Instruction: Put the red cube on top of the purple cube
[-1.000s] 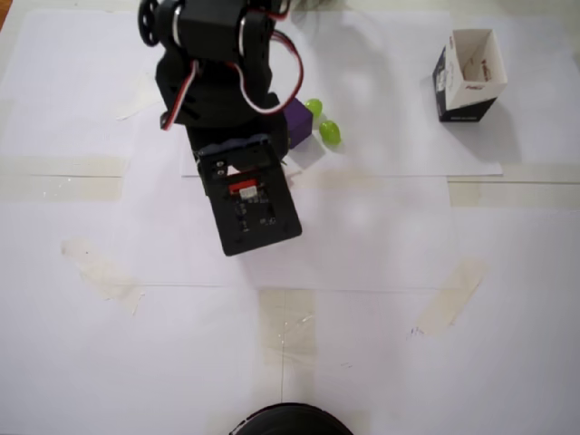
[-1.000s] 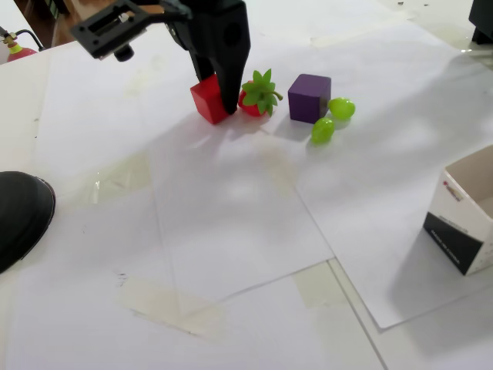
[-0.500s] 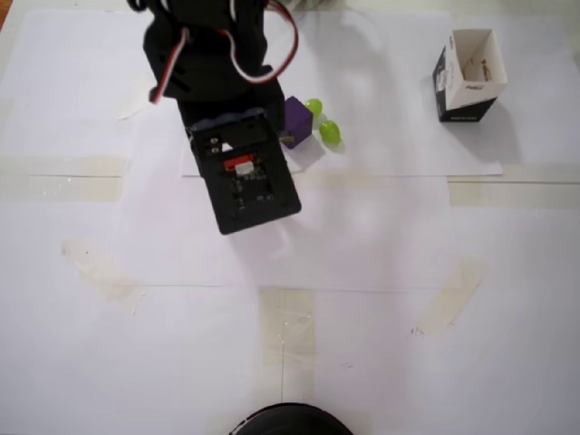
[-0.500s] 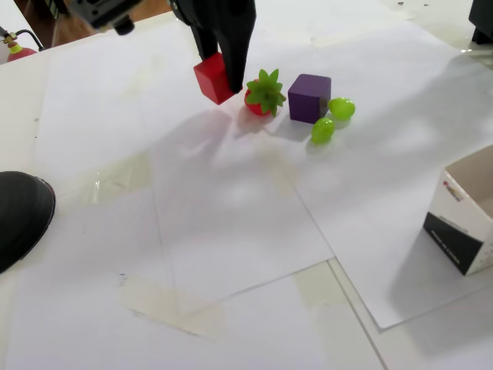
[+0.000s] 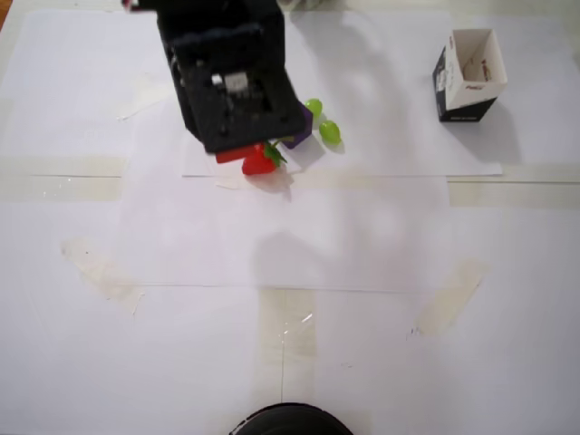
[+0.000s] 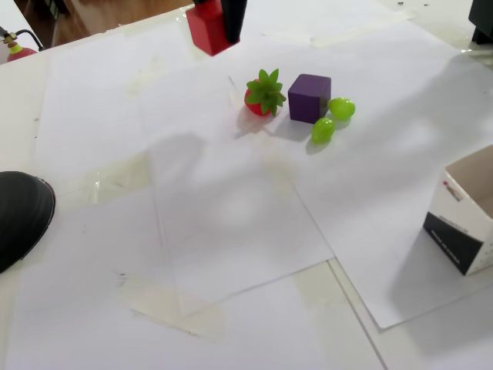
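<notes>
My gripper (image 6: 221, 32) is shut on the red cube (image 6: 206, 31) and holds it above the paper, at the top of the fixed view. In the overhead view the black gripper body (image 5: 231, 77) covers most of the red cube (image 5: 230, 156); only a red sliver shows at its lower edge. The purple cube (image 6: 309, 97) rests on the paper to the right of and below the gripper in the fixed view. In the overhead view the purple cube (image 5: 300, 136) peeks out at the gripper's right edge.
A red strawberry with green leaves (image 6: 263, 96) (image 5: 260, 161) lies just left of the purple cube. Two small green pieces (image 6: 341, 108) (image 6: 322, 129) lie to its right. A black-and-white paper box (image 6: 468, 223) (image 5: 467, 77) stands apart. A black round object (image 6: 19, 216) sits at the table edge.
</notes>
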Controlling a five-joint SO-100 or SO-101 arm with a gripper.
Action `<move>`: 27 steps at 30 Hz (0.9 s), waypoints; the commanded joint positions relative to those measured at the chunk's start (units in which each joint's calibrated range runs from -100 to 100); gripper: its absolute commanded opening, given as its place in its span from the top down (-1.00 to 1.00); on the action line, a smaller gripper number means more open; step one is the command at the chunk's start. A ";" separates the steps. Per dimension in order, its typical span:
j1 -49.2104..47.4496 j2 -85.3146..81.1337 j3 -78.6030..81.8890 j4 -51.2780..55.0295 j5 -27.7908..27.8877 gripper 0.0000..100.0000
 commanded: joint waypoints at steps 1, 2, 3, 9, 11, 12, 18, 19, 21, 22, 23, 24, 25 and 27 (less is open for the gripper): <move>-1.28 -15.36 7.89 1.42 0.63 0.90; -1.42 -17.17 10.07 1.50 1.12 0.90; -1.72 -18.80 12.43 1.67 1.42 0.90; -3.92 -26.37 23.61 0.36 4.00 0.90; -4.81 -29.64 28.25 -0.46 4.98 0.90; -5.25 -31.53 31.16 -0.87 5.52 0.90; -7.45 -43.57 50.61 -7.73 6.98 0.90; -7.67 -44.51 52.52 -8.63 7.03 0.90; -8.48 -45.03 55.16 -10.26 7.42 0.90; -8.78 -45.03 56.34 -10.91 7.47 0.90; -9.07 -44.86 57.71 -11.81 7.47 0.90; -9.22 -44.51 59.34 -13.12 7.33 0.90; -9.29 -44.26 60.43 -14.02 7.23 0.90; -9.29 -43.40 62.16 -16.22 7.18 0.90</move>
